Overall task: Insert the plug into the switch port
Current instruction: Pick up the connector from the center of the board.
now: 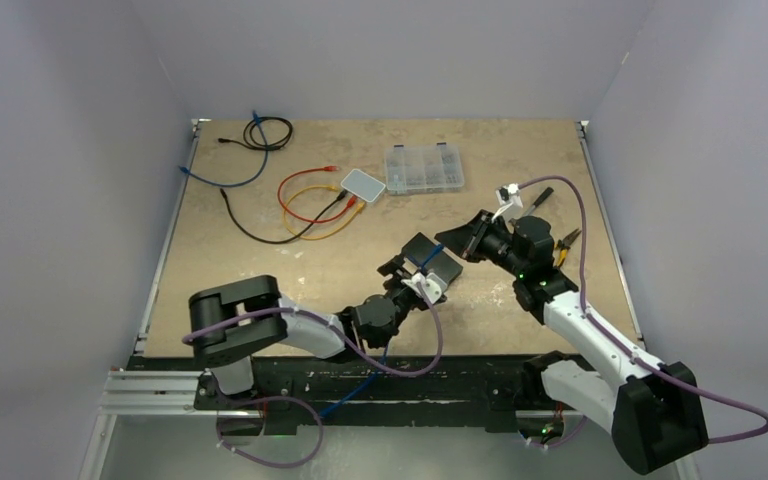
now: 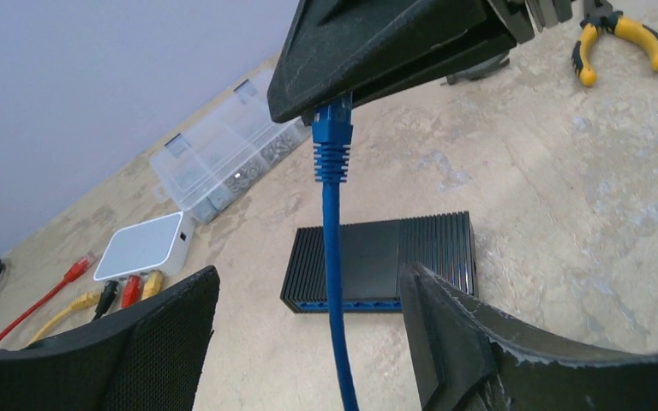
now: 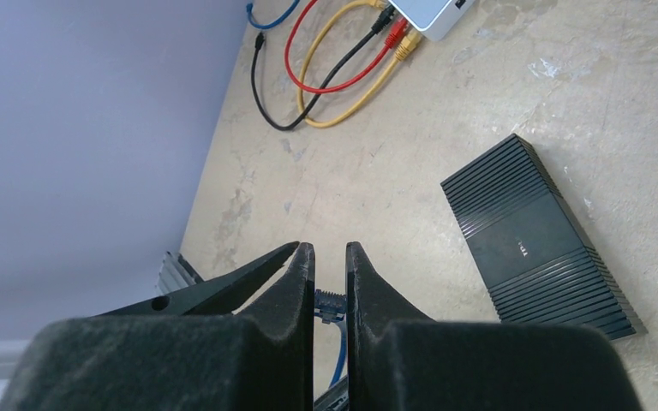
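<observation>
Blue plug (image 2: pixel 332 133) hangs in the air near the flat-lying, black ribbed switch (image 2: pixel 394 248).

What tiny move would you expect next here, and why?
Probably the left gripper closes on the blue cable. Its jaws stand open on either side of the cable, while the right gripper is shut on the blue plug, near the black switch. Closing would let the left gripper take the cable over from the right gripper.
</observation>
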You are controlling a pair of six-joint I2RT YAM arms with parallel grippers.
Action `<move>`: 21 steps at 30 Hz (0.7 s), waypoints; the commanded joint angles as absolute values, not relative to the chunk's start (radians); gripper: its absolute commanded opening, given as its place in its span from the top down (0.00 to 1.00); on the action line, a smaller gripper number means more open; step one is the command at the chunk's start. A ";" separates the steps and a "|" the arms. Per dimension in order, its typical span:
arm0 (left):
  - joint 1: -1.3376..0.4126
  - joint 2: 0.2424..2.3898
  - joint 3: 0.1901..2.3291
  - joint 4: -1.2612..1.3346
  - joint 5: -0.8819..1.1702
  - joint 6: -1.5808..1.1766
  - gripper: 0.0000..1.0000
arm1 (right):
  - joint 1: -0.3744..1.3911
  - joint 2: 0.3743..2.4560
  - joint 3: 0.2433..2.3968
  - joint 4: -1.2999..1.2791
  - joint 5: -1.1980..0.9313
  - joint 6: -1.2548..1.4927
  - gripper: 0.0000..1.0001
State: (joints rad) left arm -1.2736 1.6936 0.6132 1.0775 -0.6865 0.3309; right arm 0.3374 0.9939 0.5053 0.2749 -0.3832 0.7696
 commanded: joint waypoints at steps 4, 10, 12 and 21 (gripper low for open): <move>-1.281 1.841 0.698 1.472 -0.726 0.440 0.29 | 0.336 0.968 0.508 0.266 -0.364 0.807 1.00; -1.281 1.918 0.737 1.572 -0.716 0.491 0.40 | 0.336 0.966 0.509 0.262 -0.371 0.810 1.00; -1.281 1.936 0.751 1.583 -0.716 0.501 0.45 | 0.336 0.966 0.509 0.262 -0.375 0.812 1.00; -1.281 1.983 0.775 1.591 -0.716 0.510 0.63 | 0.336 0.962 0.515 0.261 -0.389 0.819 1.00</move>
